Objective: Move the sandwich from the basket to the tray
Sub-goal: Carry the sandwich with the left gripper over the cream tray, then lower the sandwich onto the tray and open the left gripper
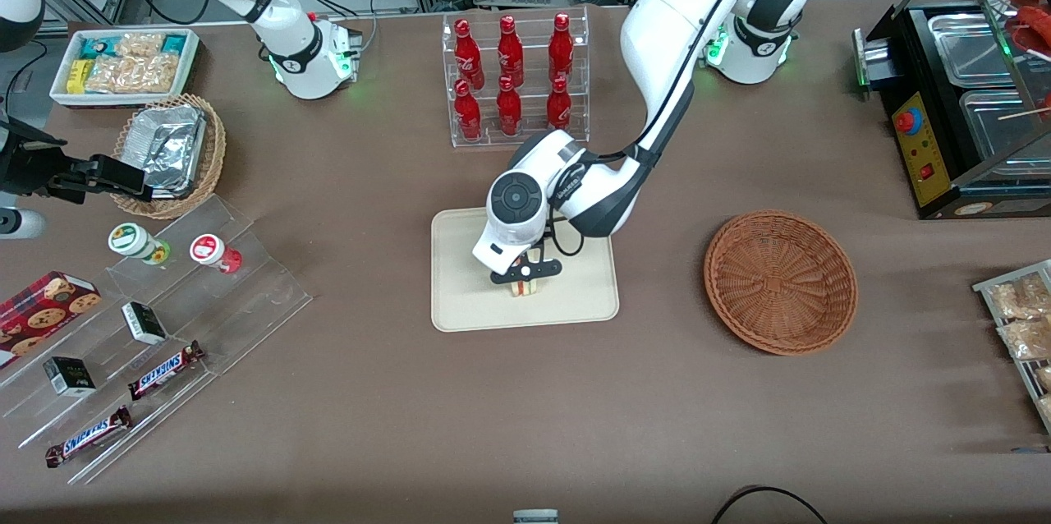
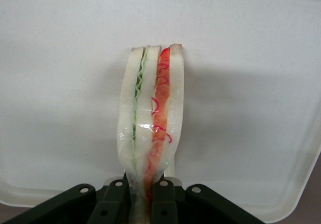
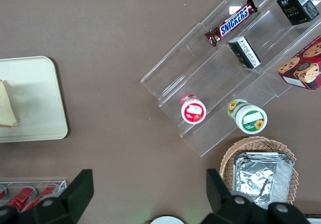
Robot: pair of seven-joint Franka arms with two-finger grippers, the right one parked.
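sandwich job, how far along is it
Done: the basket is empty, and the sandwich is over the tray. In hand: the gripper is shut on the sandwich's end, low over the tray. Left: let go and lift away.

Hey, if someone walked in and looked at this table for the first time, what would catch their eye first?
Probably the gripper shut on the sandwich, holding it over the cream tray in the middle of the table. Next, the red bottles in a clear rack, farther from the front camera than the tray. The round brown basket, beside the tray toward the working arm's end, has nothing in it.
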